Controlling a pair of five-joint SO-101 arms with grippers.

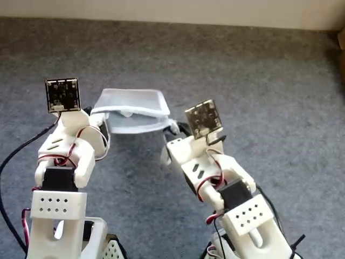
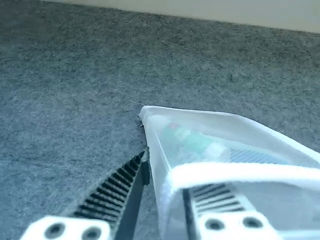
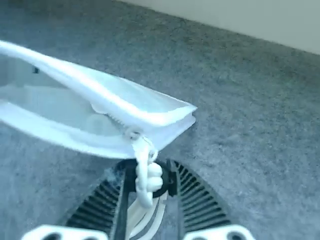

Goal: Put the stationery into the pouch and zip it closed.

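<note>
The white mesh pouch [image 1: 132,109] was toward the far middle of the grey, carpet-like desk [image 1: 259,70], stretched between the two arms. Whether it rested on the desk or hung above it could not be told.

The left claw [image 2: 165,175] was partly open and opening at the pouch's left end. One ribbed finger [image 2: 120,185] lay outside the mesh, and the other showed through the fabric from the other side, so the wall of the pouch ran loose between them. Through the mesh, near that left corner, lay a piece of stationery [image 2: 192,142] with green and white on it, already inside the pouch.

The right claw [image 3: 148,172] was at the pouch's right end, its jaws drawn in narrowly around the white zipper pull [image 3: 145,177], which hung down between them from the slider [image 3: 132,134]. The slider sat close to the right corner of the pouch. To the left of it the two white-edged lips spread apart, leaving the mouth open along most of its length.

A pale wall [image 1: 172,11] ran along the desk's far edge.
</note>
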